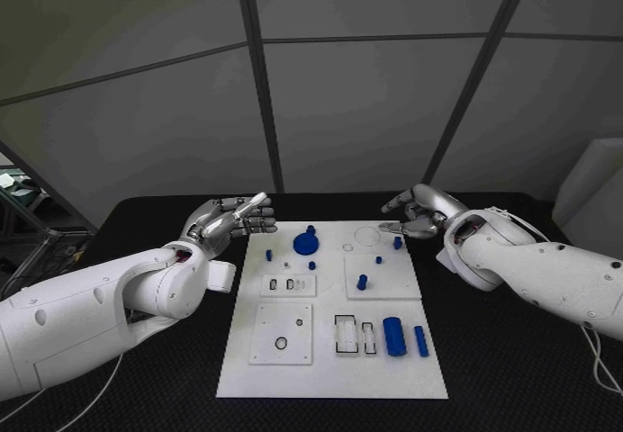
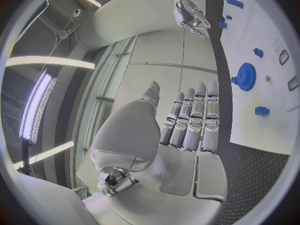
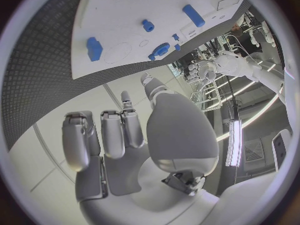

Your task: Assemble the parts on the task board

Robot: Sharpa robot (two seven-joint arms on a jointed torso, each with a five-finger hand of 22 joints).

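Observation:
The white task board (image 1: 331, 378) lies in the middle of the table. On it I see a blue gear (image 1: 305, 242), several small blue pegs such as one (image 1: 362, 282) on the right sub-plate, and two blue cylinders (image 1: 393, 336) lying side by side. My left hand (image 1: 231, 219) hovers off the board's far left corner, fingers straight and together, holding nothing. My right hand (image 1: 418, 211) hovers at the far right corner, empty, just above a small blue block (image 1: 390, 229). In the left wrist view the gear (image 2: 245, 76) lies beyond my fingers (image 2: 190, 120). The right wrist view shows the block (image 3: 94, 48) ahead of my fingers (image 3: 112, 130).
Smaller white sub-plates (image 1: 284, 333) sit on the board, with black-rimmed slots (image 1: 347, 333) and a black ring (image 1: 282, 343). Black table (image 1: 519, 378) surrounds the board on all sides. Grey wall panels stand behind the table's far edge.

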